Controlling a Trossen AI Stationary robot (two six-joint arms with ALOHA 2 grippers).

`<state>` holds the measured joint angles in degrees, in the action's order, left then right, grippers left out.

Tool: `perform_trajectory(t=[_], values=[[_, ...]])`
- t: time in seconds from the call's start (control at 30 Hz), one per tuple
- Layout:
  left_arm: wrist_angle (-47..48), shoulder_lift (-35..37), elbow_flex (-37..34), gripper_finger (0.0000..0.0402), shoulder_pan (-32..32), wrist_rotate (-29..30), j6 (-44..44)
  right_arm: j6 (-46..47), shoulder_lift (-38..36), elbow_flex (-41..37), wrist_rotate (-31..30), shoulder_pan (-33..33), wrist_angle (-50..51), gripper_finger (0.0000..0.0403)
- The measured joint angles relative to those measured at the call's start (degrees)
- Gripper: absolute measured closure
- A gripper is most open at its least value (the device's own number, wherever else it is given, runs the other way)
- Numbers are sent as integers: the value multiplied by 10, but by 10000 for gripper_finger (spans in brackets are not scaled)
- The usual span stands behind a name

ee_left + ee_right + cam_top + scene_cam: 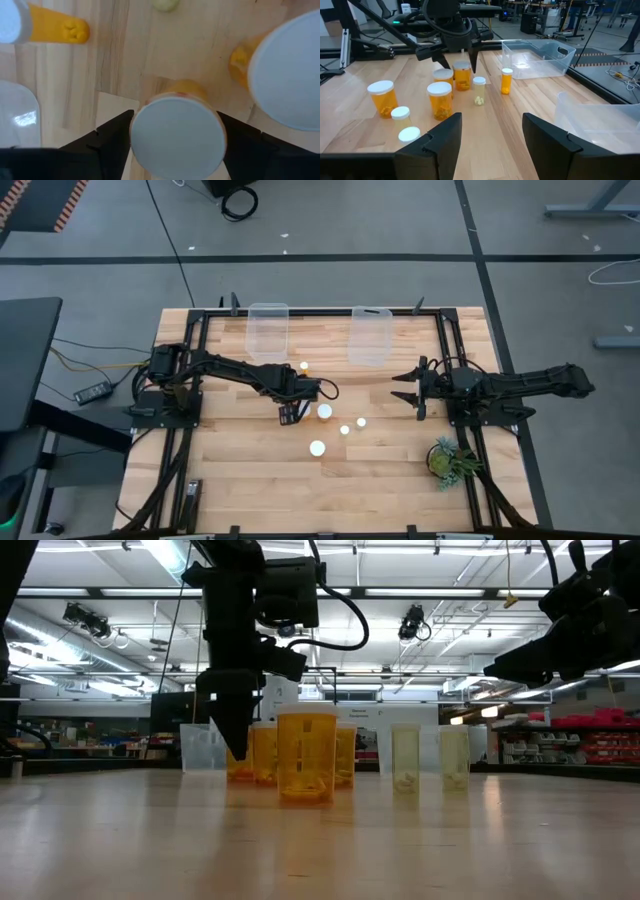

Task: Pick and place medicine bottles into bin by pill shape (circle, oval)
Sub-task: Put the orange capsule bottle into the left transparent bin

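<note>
Left claw (175,145) hangs spread over an upright bottle (176,135) mid-tabletop (250,480), fingers either side of its cap, not gripping. Right claw (408,388) waits wide open, empty, near the bins (368,335).

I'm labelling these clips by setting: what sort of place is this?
Probably a robotics lab in an industrial workshop: two arms on a framed wooden table, concrete floor with taped lines, and shelving under strip lights. The left gripper straddles a medicine bottle.

Glossy wooden table (485,125), seemingly clear plastic bins (540,57)
</note>
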<state>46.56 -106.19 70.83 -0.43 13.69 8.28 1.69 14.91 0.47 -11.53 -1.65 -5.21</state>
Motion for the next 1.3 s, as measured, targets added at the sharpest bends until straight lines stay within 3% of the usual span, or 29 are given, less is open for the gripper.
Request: perform_trajectory(t=[0.33, 0.8, 1.3], values=[[14, 1, 1, 184, 0, 0, -6, 0, 0, 0, 0, 0, 0, 187], [45, 1, 8, 185, 22, -11, -25, 0, 0, 0, 0, 0, 0, 187], [117, 1, 101, 180, 72, -11, -74, 0, 0, 0, 0, 0, 0, 187]])
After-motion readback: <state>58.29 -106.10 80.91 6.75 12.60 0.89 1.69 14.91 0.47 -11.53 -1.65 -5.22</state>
